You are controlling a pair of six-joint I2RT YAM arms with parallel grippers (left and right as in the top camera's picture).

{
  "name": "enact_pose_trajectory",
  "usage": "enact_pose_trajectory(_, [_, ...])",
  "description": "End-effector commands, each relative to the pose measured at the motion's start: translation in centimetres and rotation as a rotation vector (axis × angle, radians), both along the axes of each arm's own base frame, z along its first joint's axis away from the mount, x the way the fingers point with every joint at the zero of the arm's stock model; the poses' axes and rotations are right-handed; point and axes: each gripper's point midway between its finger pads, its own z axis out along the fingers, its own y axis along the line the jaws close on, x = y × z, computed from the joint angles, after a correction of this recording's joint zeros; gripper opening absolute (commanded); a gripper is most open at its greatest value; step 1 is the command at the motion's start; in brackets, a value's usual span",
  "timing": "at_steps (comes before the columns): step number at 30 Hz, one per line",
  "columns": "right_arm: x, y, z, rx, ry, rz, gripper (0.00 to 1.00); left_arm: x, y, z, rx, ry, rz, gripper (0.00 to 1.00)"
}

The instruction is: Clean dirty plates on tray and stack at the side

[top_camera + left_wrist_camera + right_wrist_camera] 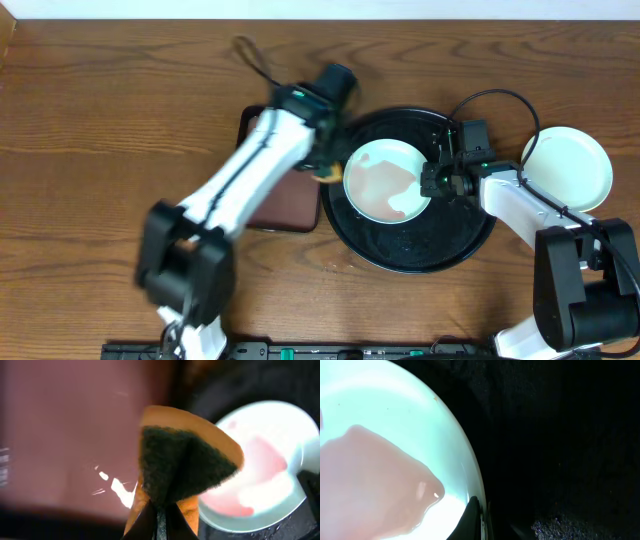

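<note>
On the counter (100,120), a black tray (400,252) holds a smeared plate (375,160). The left claw (160,510) clamps a sponge (185,465); the right claw (479,517) pinches the plate's rim.

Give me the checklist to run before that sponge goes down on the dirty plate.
1. Sponge pinched in the left gripper, dark scouring face showing: ok.
2. Mint plate lying on the black tray: ok.
3. Right gripper at the plate's right rim: ok. Whether it is actually clamped on the rim: cannot tell.
4. Sponge over the smear: not ok, it sits at the plate's left edge.
5. Plate surface clean: not ok, a pink-red film covers much of it.
6. Stacking spot marked by the pale plate on the table to the right: ok.
</note>
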Motion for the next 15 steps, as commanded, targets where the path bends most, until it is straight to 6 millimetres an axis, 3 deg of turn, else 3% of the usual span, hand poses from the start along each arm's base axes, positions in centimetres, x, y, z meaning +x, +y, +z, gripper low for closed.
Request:
enact_pose_trajectory(1, [-0.6, 0.2, 0.0, -0.024, -0.006, 0.068, 0.01, 1.0, 4.8, 2.4, 0.071, -0.046, 0.043, 0.07])
enact_pose_trajectory(5, [0.6, 0.5, 2.8, -0.024, -0.091, 0.093, 0.01, 0.5, 8.2, 0.6, 0.101, 0.027, 0.066, 0.08])
enact_pose_trajectory(7, [1.2, 0.6, 4.3, -0.017, -0.13, 0.091, 0.01, -0.1, 8.7, -0.9, 0.105, 0.058, 0.067, 0.08])
enact_pose_trajectory(10, [1.7, 0.8, 6.6, -0.011, -0.168, 0.094, 0.01, -1.2, 9.1, -3.7, 0.119, 0.095, 0.057, 0.16])
enact_pose_trajectory(11, [1.8, 0.9, 7.2, -0.011, -0.175, 0.097, 0.01, -1.5, 9.2, -4.2, 0.124, 0.102, 0.046, 0.22])
enact_pose_trajectory(12, [1.9, 1.1, 7.8, -0.013, -0.184, 0.108, 0.01, -1.6, 9.3, -4.4, 0.126, 0.109, 0.046, 0.36])
enact_pose_trajectory(14, [2.3, 1.5, 8.8, -0.013, -0.196, 0.122, 0.01, -1.7, 9.8, -4.0, 0.126, 0.114, 0.056, 0.56])
enact_pose_trajectory(15, [2.5, 1.8, 9.4, -0.012, -0.203, 0.129, 0.01, -1.7, 10.0, -3.6, 0.124, 0.11, 0.063, 0.6])
